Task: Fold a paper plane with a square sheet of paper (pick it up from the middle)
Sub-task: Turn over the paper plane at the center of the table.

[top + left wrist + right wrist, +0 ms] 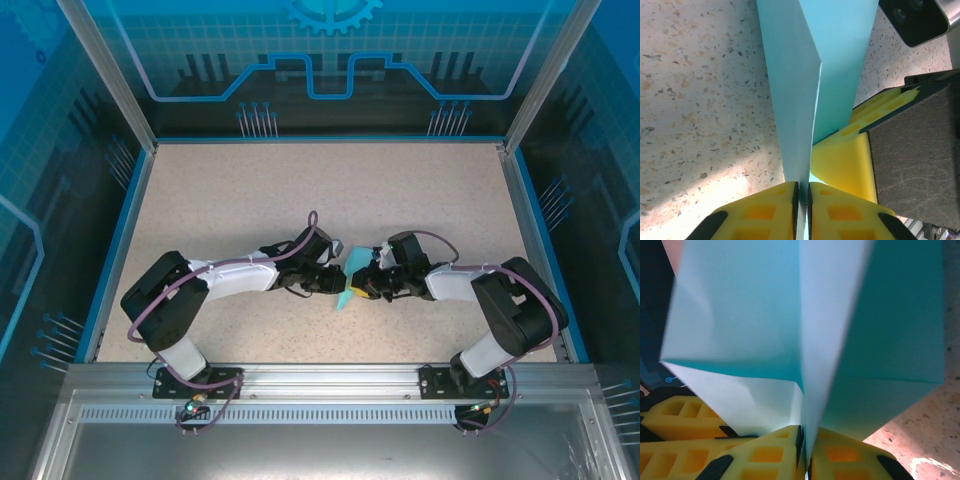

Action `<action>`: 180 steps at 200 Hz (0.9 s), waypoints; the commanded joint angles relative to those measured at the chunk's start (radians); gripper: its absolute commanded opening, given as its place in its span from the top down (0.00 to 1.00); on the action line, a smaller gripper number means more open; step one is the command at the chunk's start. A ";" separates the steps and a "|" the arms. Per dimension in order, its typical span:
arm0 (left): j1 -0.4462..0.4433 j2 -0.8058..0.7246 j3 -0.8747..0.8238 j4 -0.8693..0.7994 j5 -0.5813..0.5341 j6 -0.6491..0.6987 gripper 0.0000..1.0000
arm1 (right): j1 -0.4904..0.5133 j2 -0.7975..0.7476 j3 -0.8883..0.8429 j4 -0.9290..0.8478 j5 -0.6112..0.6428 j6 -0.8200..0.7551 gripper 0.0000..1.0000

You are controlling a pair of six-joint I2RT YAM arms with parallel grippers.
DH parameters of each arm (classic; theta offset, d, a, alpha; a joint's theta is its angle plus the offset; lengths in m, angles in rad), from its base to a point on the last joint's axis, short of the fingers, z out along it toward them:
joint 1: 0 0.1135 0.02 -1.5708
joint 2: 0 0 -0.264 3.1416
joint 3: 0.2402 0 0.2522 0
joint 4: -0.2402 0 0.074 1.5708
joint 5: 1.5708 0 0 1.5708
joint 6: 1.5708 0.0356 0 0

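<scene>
The light-blue sheet of paper [347,298] is folded into a narrow shape with a long centre crease and is held up off the table between both arms at mid-table. In the left wrist view the folded paper [790,90] runs up from between the yellow fingers of my left gripper [802,200], whose jaws pinch it. A yellow finger [845,165] of the other gripper presses the paper from the right. In the right wrist view my right gripper [806,445] is shut on the paper's [740,315] layered folds. From above, my left gripper [338,280] and right gripper [360,285] nearly touch.
The speckled beige table [300,180] has a raised blue rim [120,230] on three sides. Aluminium posts [105,75] stand at the back corners. The arms' bases sit on a metal rail [330,378] at the near edge.
</scene>
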 commanded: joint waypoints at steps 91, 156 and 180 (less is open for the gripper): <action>0.046 -0.130 -0.026 -0.069 -0.005 0.023 0.55 | 0.007 -0.132 0.239 -0.724 0.361 -0.408 0.95; 0.139 -0.188 -0.029 -0.149 -0.051 0.081 0.34 | 0.127 0.029 0.487 -1.025 0.632 -0.564 0.95; 0.182 -0.218 -0.051 -0.158 -0.048 0.083 0.33 | 0.180 0.099 0.542 -1.055 0.678 -0.566 0.94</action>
